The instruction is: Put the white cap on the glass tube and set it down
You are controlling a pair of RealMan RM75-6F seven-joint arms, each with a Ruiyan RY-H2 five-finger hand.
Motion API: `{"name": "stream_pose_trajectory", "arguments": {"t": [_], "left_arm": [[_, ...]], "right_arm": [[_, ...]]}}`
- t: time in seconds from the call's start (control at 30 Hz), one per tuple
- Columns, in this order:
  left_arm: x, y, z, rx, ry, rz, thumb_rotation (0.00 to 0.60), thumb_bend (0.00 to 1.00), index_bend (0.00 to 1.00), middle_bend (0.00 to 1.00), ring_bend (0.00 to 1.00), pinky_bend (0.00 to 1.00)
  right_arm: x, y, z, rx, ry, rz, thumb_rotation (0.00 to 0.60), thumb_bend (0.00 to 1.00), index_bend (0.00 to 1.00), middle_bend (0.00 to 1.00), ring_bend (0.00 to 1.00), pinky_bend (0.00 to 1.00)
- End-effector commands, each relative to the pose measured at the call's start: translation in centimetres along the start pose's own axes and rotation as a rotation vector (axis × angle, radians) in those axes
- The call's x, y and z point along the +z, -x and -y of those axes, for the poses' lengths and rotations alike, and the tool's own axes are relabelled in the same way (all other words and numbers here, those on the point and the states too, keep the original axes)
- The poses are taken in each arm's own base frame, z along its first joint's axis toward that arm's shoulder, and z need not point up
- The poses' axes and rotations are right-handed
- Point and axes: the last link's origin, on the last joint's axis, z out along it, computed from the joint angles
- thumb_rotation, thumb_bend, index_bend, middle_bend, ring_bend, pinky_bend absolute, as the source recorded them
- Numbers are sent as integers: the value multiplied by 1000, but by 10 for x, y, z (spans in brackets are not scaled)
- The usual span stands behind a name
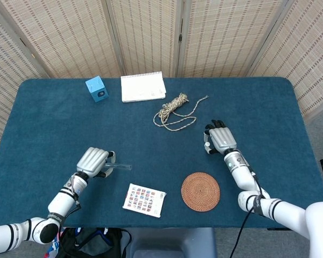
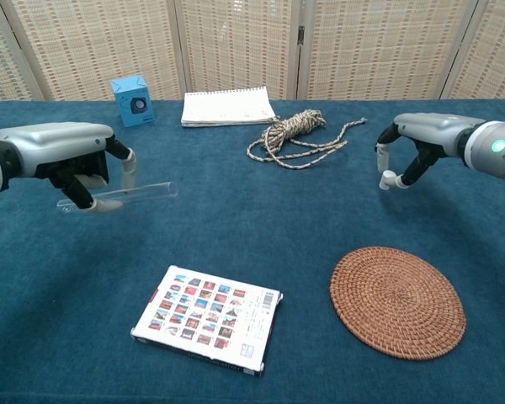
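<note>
My left hand (image 2: 61, 156) (image 1: 93, 161) grips the clear glass tube (image 2: 143, 194) (image 1: 121, 167) at the table's near left. The tube lies nearly level above the cloth, its free end pointing toward the middle. At the right, my right hand (image 2: 422, 136) (image 1: 220, 138) pinches the small white cap (image 2: 390, 178) between thumb and a fingertip, just above the blue tablecloth. In the head view the hand mostly hides the cap. The two hands are far apart, with the cap well to the right of the tube's open end.
A round woven coaster (image 2: 397, 300) lies near the front right, below the right hand. A printed card (image 2: 209, 317) lies front centre. A coiled rope (image 2: 296, 130), a white notebook (image 2: 227, 106) and a blue cube (image 2: 131, 99) sit at the back.
</note>
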Motion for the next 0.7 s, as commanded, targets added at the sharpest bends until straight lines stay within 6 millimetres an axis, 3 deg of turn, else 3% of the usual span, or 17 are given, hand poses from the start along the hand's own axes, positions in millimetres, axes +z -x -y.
{"name": "stream_pose_trajectory", "arguments": {"t": [0.03, 0.4, 0.7], "left_arm": [[3, -10, -1, -51, 1, 0, 600, 409, 547, 969, 991, 1000], [10, -29, -19, -228, 32, -12, 600, 410, 549, 969, 991, 1000], [16, -35, -40, -342, 69, 6, 600, 410, 549, 969, 991, 1000]], "right_arm": [[-14, -25, 7, 30, -49, -59, 600, 439, 662, 227, 0, 0], [-63, -83, 50, 196, -248, -165, 600, 439, 726, 280, 0, 0], [-88, -103, 83, 340, -386, -187, 600, 445, 736, 288, 0, 0]]}}
